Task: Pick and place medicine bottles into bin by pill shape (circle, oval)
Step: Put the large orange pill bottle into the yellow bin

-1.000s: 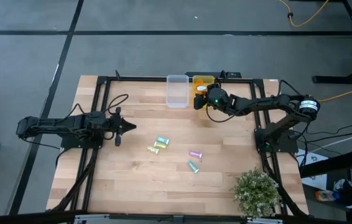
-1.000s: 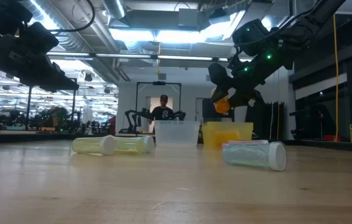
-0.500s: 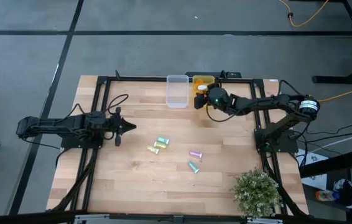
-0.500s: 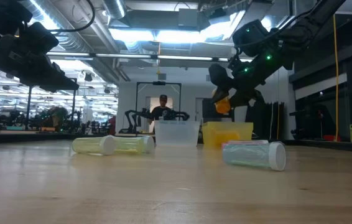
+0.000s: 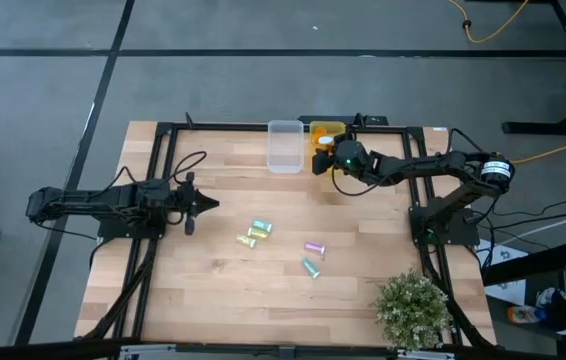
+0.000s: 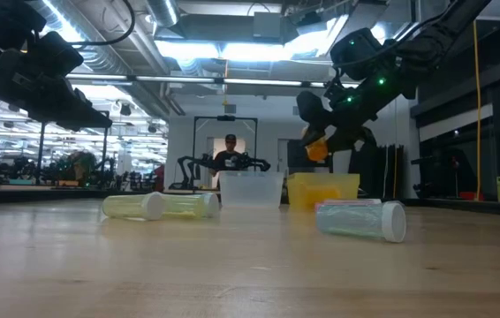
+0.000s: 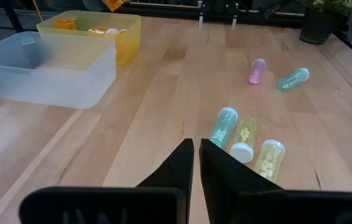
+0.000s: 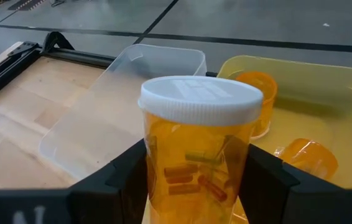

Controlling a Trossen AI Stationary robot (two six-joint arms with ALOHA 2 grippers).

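Above the yellow bin (image 5: 327, 129) at the table's far edge, an orange medicine bottle (image 8: 196, 148) with a white cap is pinched upright between the fingers of the right gripper (image 5: 321, 152). Elongated pills are seen inside it. Two more orange bottles (image 8: 305, 158) are seen lying in the yellow bin, and a clear bin (image 5: 285, 146) stands just beside it. Five pastel bottles (image 5: 255, 234) are scattered lying at the table's middle. At the table's left side, the left gripper (image 5: 203, 206) is held with its jaws pressed together.
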